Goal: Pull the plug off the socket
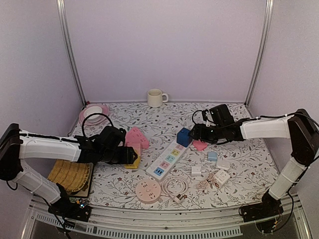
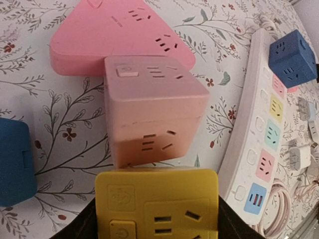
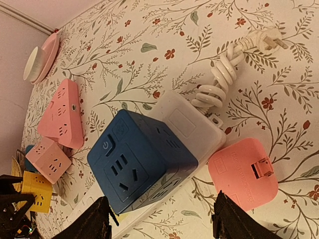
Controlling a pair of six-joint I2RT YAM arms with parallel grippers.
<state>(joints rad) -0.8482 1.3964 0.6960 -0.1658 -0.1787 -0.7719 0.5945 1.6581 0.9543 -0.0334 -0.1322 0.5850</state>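
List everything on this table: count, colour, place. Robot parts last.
mug: 1, cream, back centre
plate: 1, pink, back left, white bowl on it
triangular socket: 1, pink, left of centre
pink cube: 1, pink, beside triangular socket
yellow cube: 1, yellow, in left claw
blue cube: 1, blue, on power strip's far end
power strip: 1, white, coloured outlets, centre
flat adapter: 1, pink, right of blue cube
round socket: 1, pink, front centre
small adapters: 4, one pale blue, three white, front right
woven mat: 1, yellow, front left
left claw: 1, black, closed on yellow cube
right claw: 1, black, open over blue cube
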